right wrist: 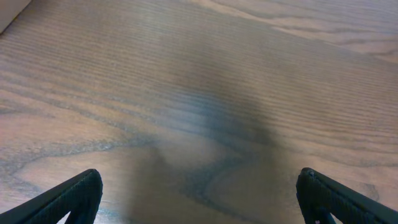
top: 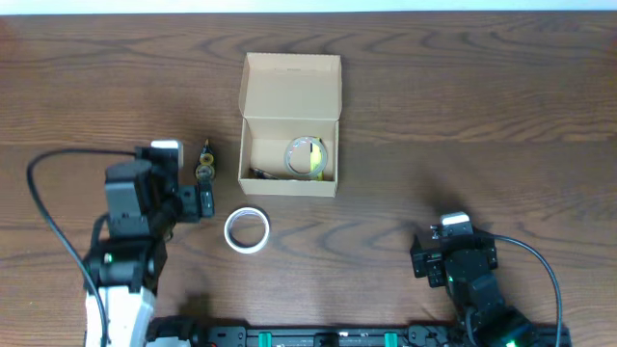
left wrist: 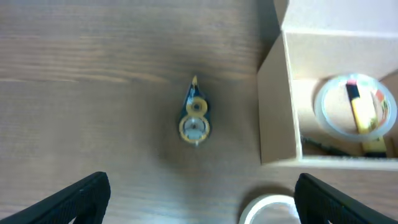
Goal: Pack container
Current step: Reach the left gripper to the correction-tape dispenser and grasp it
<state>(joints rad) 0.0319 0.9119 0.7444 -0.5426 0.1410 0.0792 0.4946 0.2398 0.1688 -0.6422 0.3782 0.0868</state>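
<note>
The container (top: 289, 145) is a tan cardboard box with its flap lid (top: 292, 85) open toward the back. Inside it lies a clear tape roll (top: 307, 157) with a yellow item; both also show in the left wrist view, the box (left wrist: 277, 106) and the roll (left wrist: 356, 113). A small yellow-and-blue tape dispenser (top: 205, 166) lies left of the box, centred in the left wrist view (left wrist: 194, 118). A white tape roll (top: 247, 230) lies in front of the box (left wrist: 270, 210). My left gripper (top: 185, 200) (left wrist: 202, 205) is open and empty, just short of the dispenser. My right gripper (top: 431, 253) (right wrist: 199, 199) is open and empty over bare table.
The dark wooden table (top: 463, 116) fills the view. A black cable (top: 43, 207) loops by the left arm, another (top: 549, 275) by the right arm. A black rail (top: 318, 337) runs along the front edge.
</note>
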